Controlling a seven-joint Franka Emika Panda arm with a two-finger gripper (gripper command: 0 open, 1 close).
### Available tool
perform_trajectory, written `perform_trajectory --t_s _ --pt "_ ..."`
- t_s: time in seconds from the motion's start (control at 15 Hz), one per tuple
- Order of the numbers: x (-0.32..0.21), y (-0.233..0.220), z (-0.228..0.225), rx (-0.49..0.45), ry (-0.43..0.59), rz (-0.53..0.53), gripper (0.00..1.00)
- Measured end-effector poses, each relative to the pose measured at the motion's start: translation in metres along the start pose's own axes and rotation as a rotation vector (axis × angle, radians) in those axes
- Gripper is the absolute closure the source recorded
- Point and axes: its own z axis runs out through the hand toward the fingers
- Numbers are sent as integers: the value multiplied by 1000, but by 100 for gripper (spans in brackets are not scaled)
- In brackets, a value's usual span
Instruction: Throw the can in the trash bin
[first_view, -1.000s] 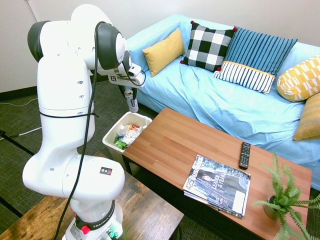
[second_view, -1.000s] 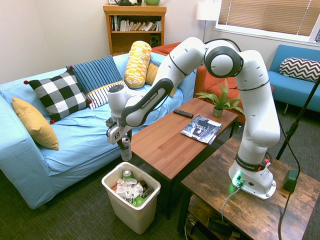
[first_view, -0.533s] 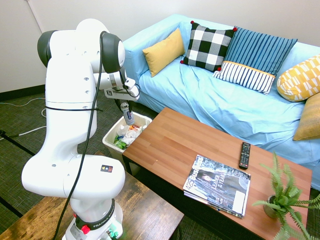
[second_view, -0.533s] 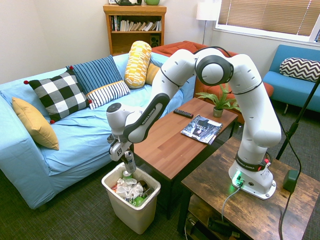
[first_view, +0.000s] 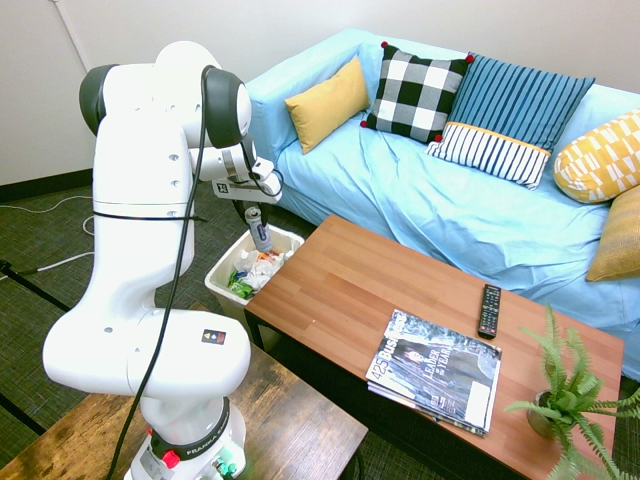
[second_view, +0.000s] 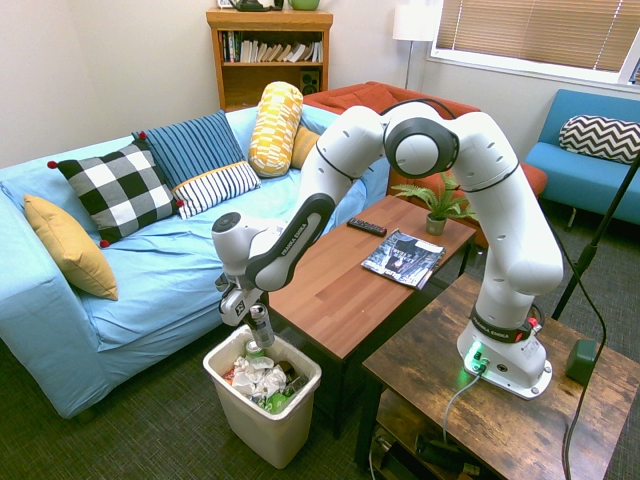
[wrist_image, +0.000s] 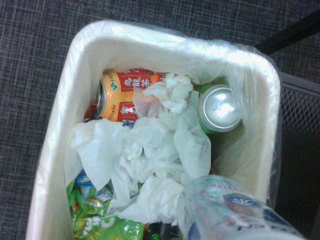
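The slim silver metal drink can (second_view: 257, 330) hangs upright from the white arm's jaws, which are closed on its upper end, directly above the small white rectangular plastic trash bin (second_view: 296, 404) with a cream rim. The can's base sits at about rim level, near the wall of the bin next to the blue sofa (first_view: 420, 200). Crumpled white tissue (wrist_image: 150, 150), an orange drink can (wrist_image: 125, 95) and a green can (wrist_image: 220, 107) already fill much of the bin. Risk: on release, the can may strike this piled waste and tip, or bounce against the rim, rolling onto the floor beside the wooden bench (first_view: 400, 310).
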Motion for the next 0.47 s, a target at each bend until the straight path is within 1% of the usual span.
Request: perform_trajectory --t_s 0.2,0.47 --pt "2 0 -1 -6 3 1 0" --pt "17 4 -22 -5 28 39 0"
